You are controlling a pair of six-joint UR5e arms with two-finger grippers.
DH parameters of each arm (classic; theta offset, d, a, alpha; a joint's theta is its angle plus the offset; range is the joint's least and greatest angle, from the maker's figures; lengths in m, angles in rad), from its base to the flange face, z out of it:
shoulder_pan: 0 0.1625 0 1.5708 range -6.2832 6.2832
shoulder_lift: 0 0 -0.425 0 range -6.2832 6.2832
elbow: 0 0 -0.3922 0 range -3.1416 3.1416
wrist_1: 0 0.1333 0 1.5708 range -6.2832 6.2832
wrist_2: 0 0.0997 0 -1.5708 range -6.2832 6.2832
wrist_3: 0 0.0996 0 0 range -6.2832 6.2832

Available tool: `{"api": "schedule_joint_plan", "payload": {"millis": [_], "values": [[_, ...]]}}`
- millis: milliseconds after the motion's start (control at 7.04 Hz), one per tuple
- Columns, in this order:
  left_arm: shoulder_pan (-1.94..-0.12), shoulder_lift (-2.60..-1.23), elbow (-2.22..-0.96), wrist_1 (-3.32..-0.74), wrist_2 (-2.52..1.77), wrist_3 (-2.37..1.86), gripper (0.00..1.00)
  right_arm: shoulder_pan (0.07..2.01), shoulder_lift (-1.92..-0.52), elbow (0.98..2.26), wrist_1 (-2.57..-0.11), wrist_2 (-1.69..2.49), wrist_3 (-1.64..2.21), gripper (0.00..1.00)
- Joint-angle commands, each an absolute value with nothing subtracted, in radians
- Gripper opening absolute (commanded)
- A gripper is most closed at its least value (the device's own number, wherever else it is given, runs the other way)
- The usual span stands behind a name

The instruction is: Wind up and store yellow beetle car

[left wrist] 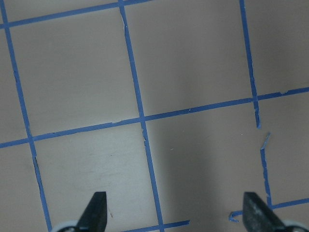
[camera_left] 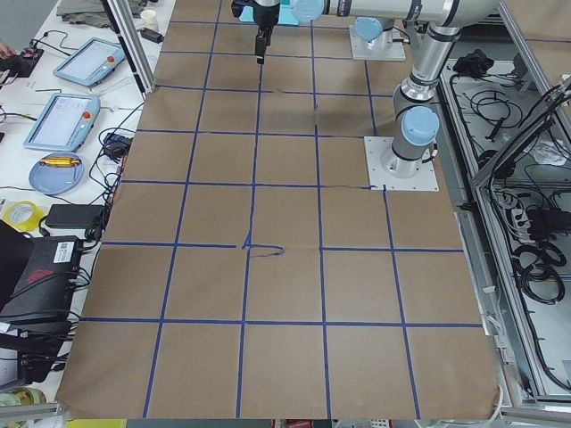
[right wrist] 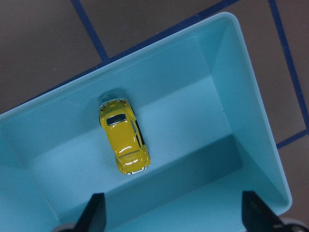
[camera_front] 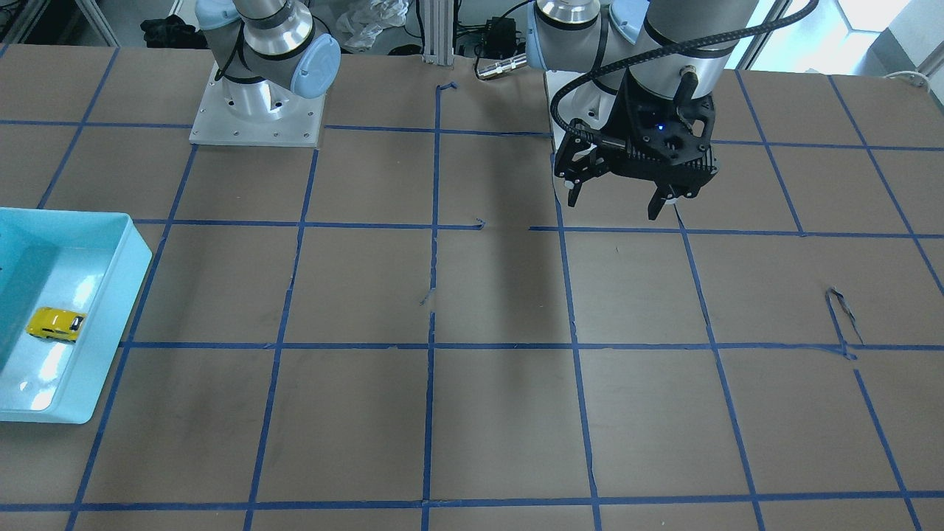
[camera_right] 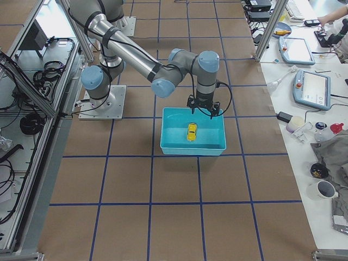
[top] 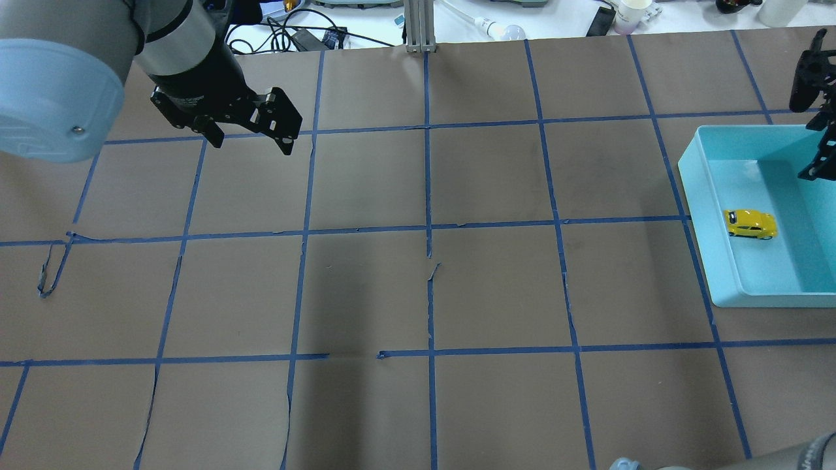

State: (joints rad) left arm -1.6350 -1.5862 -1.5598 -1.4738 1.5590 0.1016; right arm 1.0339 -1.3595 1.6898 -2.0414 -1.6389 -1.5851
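Brown paper gridded with blue tape covers the table (top: 366,287). At far left, the black two-finger left gripper (top: 251,140) hangs over bare paper, jaws spread wide and empty. At right sits a pale turquoise plastic bin (top: 702,215); the tiny glossy yellow beetle car (top: 751,224) stands on its wheels inside, near the bin's left wall. The black right gripper (right wrist: 174,212) hovers above the bin, jaws released, clear of the car.

we see bright, even overhead light. the window (camera_front: 877,22) is blown out. soft, wide arm shadows fall on the table (camera_front: 509,295). glare patches on the bin (camera_front: 44,372) floor, small highlights on the yellow beetle car (right wrist: 126,145). fingertips (left wrist: 96,212) at the left wrist view's bottom edge look blurred.
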Motion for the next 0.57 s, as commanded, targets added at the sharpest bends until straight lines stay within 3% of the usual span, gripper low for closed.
{"api": "schedule_joint_plan", "payload": {"millis": [0,426], "values": [[-1.631,-1.580,-1.562,-1.453,1.548,0.103,1.00,1.110,-1.429,1.684,-1.938,-1.625,-1.017,1.00],[-1.631,-1.586,-1.563,-1.447,1.549,0.106,1.00,1.328,-1.500,1.683,-1.790,-1.624,-0.325,1.00]]}}
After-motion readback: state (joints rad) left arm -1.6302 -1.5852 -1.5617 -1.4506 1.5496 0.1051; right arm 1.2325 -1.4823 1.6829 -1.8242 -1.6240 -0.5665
